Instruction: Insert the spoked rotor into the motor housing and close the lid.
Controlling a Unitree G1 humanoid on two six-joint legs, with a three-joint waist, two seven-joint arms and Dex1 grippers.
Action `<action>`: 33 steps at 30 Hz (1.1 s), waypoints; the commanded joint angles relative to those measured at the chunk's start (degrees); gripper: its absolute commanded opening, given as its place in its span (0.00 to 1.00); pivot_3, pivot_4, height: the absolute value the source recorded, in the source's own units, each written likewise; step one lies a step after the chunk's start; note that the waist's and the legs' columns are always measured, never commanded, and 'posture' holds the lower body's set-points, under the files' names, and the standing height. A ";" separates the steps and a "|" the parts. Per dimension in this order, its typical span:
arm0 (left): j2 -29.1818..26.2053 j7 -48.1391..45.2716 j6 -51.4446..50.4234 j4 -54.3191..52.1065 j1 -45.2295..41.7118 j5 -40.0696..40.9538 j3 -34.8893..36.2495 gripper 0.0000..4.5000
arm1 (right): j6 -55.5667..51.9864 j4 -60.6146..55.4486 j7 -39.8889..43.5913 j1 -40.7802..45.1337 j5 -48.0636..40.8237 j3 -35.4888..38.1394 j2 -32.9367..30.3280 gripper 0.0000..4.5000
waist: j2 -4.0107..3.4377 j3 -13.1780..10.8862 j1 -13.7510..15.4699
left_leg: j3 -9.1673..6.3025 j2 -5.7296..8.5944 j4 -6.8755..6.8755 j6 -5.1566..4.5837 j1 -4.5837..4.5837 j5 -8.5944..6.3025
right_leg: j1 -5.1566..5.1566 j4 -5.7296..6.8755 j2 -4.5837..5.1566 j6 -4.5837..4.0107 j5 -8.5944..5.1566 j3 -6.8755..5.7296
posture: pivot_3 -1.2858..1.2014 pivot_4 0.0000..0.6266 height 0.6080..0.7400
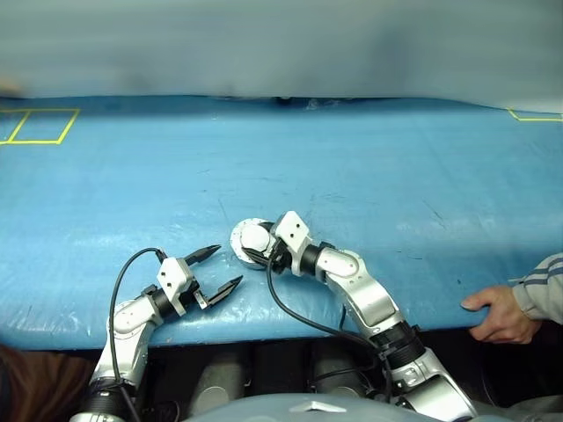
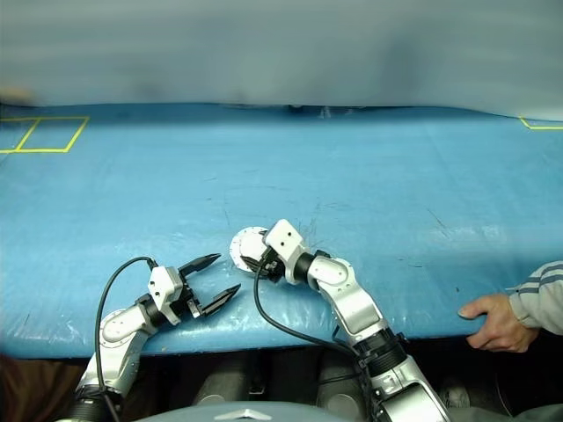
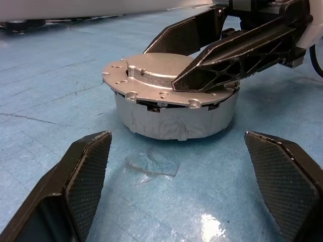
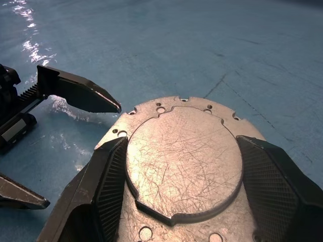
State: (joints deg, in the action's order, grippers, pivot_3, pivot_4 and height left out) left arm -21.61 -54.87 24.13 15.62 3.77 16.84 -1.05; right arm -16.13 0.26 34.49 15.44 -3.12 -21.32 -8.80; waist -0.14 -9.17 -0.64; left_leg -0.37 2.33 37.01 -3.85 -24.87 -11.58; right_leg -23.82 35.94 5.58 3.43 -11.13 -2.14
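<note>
The lid (image 3: 156, 75) lies shut, plain grey face up, on the housing (image 3: 171, 118) near the table's (image 1: 396, 176) front edge, so the job looks nearly finished, with the right gripper (image 4: 176, 166) spread over the lid and the left gripper (image 1: 220, 271) open just beside.

Even, cool light; glare patches on the blue table cover (image 4: 30, 45) beyond the left gripper (image 4: 75, 146); far background blurred.
</note>
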 commanded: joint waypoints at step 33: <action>0.04 0.43 0.03 -1.86 0.06 0.18 -0.01 1.00 | -7.09 -3.70 5.03 4.37 -1.38 -0.26 -5.03 0.67 | 0.01 -0.01 0.03 | -0.03 0.00 0.00 0.00 -0.09 0.00 | -0.04 -0.04 0.01 -0.03 0.01 -0.05 | 0.52 0.24 1.00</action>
State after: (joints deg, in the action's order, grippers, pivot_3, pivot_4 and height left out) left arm -21.59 -54.67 24.07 15.62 3.84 16.81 -1.07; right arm -23.95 -3.16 39.73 19.06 -4.82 -21.59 -13.98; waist -0.13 -9.18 -0.61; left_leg -0.40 2.32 37.01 -3.85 -24.95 -11.58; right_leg -23.86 35.90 5.59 3.40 -11.12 -2.19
